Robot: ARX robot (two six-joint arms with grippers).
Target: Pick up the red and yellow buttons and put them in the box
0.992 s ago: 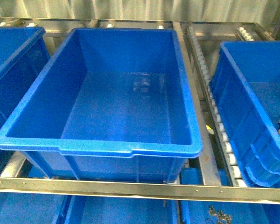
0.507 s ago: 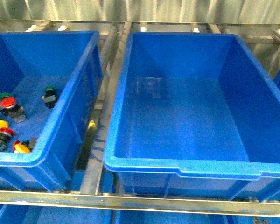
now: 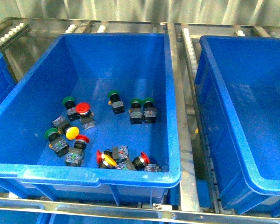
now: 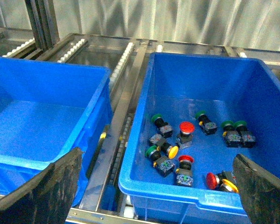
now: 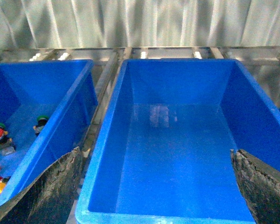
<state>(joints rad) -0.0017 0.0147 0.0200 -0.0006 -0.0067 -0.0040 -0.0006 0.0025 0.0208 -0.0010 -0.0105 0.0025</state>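
Red and yellow buttons lie among green ones in the source crate point(image 3: 18, 112) in the middle of the front view: a red button point(image 3: 82, 108), a yellow button point(image 3: 72, 133), a second red point(image 3: 82, 138), and a red and yellow pair point(image 3: 102, 158) near the front wall. My left gripper point(image 4: 156, 156) is open and empty, above and in front of this crate, with the same red point(image 4: 186, 126) and yellow point(image 4: 173, 151) buttons below it. My right gripper point(image 5: 155, 153) is open and empty over an empty single-rimmed crate point(image 5: 177, 63).
Several green buttons point(image 3: 136, 102) are mixed in with the others. The empty crate point(image 3: 214, 93) stands to the right, across a steel roller rail point(image 3: 189, 51). Another blue crate point(image 4: 51, 74) stands to the left. A steel frame bar point(image 3: 130, 212) runs along the front.
The front view has swung from the empty crate to the crate of buttons. The crate holding a yellow button, seen at the right edge a second ago, is now in the middle.
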